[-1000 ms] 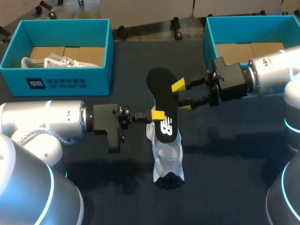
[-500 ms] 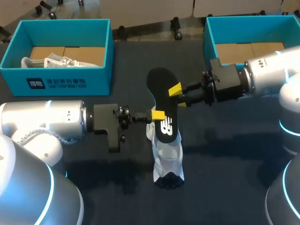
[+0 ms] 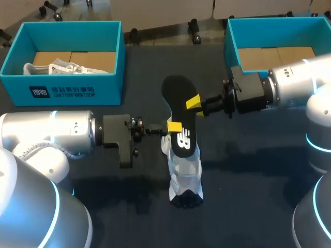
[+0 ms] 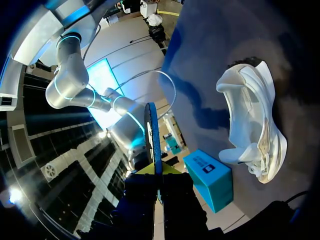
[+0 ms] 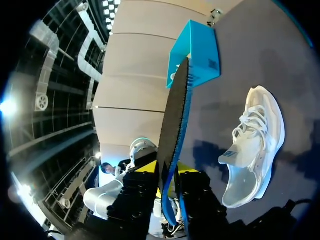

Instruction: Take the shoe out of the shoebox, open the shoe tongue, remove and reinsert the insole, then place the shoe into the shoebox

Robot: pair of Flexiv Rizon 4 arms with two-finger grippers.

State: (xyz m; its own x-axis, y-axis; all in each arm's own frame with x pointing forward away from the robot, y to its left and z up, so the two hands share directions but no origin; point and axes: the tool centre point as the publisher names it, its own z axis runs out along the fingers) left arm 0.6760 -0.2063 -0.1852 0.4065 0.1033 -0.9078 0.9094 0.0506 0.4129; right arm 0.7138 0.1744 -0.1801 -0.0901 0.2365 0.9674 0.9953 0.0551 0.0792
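A black insole [image 3: 178, 111] hangs tilted in the air above a white shoe [image 3: 185, 173] that lies on the dark table. My left gripper [image 3: 174, 126] is shut on the insole's left edge near its logo end. From the right, my right gripper [image 3: 193, 102] pinches the insole's other edge, one yellow tip on top. In the left wrist view the insole [image 4: 152, 135] stands edge-on out of the left gripper [image 4: 159, 175], with the shoe [image 4: 255, 125] beside it. The right wrist view shows the insole [image 5: 177, 115] edge-on between the right gripper's [image 5: 170, 172] fingers, the shoe [image 5: 250, 145] beyond.
A blue shoebox [image 3: 62, 85] at the back left holds another white shoe [image 3: 64, 67]. A second blue shoebox [image 3: 230, 39] stands at the back right, behind my right arm. Dark tabletop [image 3: 248, 170] spreads around the shoe.
My right gripper has moved in toward the insole and its fingers have closed onto the edge. The left arm, insole and shoe have stayed in place.
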